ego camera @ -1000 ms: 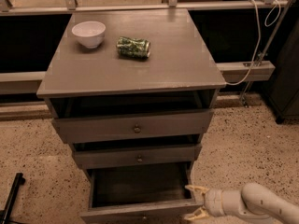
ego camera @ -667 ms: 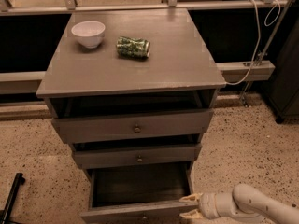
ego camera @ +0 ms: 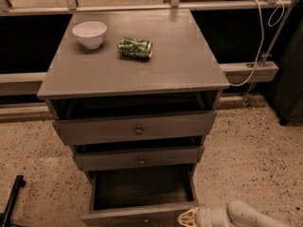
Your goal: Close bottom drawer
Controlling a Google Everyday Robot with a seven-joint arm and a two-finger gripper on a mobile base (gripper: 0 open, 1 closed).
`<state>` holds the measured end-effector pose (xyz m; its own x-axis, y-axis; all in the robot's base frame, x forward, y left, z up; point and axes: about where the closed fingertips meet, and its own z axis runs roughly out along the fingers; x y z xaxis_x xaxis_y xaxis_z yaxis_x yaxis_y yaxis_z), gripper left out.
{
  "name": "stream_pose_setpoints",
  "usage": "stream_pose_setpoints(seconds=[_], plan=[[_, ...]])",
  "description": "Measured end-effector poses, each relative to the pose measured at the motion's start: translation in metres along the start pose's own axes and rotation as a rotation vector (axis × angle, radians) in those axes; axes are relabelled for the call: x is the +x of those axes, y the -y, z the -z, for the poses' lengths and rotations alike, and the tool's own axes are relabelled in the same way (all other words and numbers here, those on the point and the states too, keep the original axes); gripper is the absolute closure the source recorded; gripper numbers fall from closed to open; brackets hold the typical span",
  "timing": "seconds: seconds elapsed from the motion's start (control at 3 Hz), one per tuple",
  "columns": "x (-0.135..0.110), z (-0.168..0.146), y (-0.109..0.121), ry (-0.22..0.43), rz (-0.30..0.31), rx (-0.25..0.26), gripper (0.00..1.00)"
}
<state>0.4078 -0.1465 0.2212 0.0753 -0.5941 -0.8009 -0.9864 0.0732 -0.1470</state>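
The bottom drawer (ego camera: 142,188) of the grey cabinet is pulled far out, its empty box open to view and its flat front (ego camera: 137,215) at the bottom edge of the view. My gripper (ego camera: 187,218) is at the right end of that front, fingertips pointing left and close to or touching it. The white arm runs off to the lower right.
The middle drawer (ego camera: 139,159) and the top drawer (ego camera: 137,128) are each pulled out a little. On the cabinet top (ego camera: 189,65) stand a white bowl (ego camera: 90,33) and a crushed green can (ego camera: 135,48). A black leg (ego camera: 12,200) stands at lower left. Speckled floor lies around.
My gripper has moved left and down, from beside the drawer's right side to the right end of its front. The drawer has stayed out.
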Motion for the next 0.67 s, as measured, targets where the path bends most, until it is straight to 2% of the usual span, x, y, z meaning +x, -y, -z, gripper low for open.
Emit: stream_pose_setpoints(seconds=[0.33, 0.67], plan=[[0.025, -0.030, -0.012, 0.033, -0.037, 0.054, 1.00], [0.033, -0.061, -0.014, 0.061, -0.051, 0.096, 1.00]])
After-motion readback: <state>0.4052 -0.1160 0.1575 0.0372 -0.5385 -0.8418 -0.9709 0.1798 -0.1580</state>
